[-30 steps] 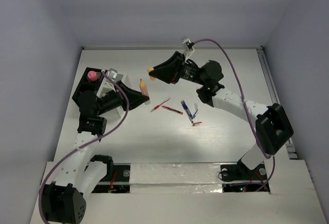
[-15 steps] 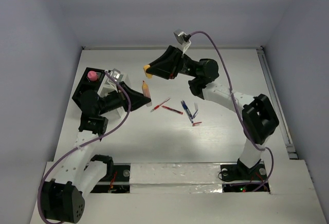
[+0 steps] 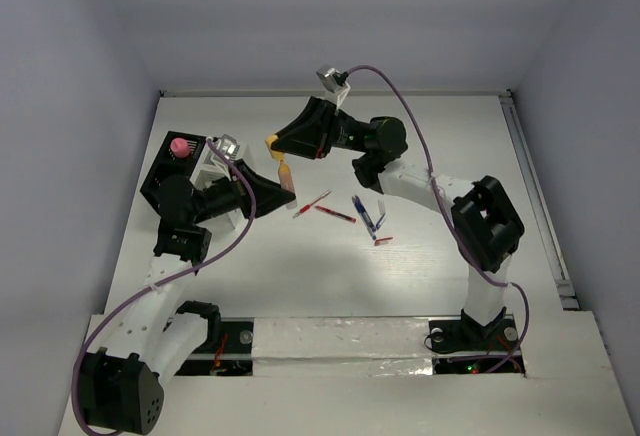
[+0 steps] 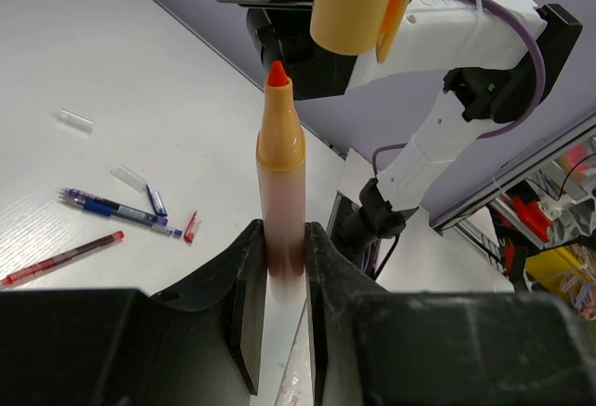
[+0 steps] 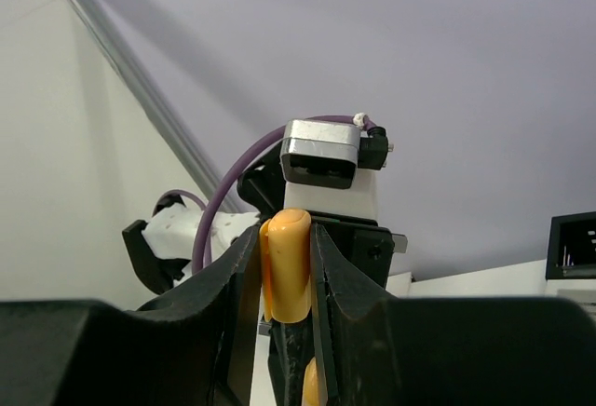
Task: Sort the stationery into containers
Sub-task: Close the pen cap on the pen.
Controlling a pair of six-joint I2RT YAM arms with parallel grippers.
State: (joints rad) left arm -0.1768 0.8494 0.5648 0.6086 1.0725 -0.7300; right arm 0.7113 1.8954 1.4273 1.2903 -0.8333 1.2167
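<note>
The left gripper point(image 4: 282, 243) is clamped on a marker point(image 4: 280, 164), its fingers pressing the lower barrel from both sides. The marker stands up out of the jaws, with a pinkish barrel, an orange collar and a bare red tip. The right gripper point(image 5: 284, 248) is closed on the rounded orange cap point(image 5: 286, 280), which hangs just above the marker's tip, nearly in line with it and not touching.

Behind the left arm, the black box point(image 3: 160, 171) holds a pink-topped piece point(image 3: 180, 145), and the white box point(image 3: 208, 164) adjoins it, partly hidden. Two red pens point(image 3: 335, 214) and some blue pens point(image 3: 365, 214) lie loose mid-table, near each other, well apart from both boxes.

The table point(image 3: 420, 136) is white and plain, enclosed by pale grey-violet walls point(image 3: 90, 56).
</note>
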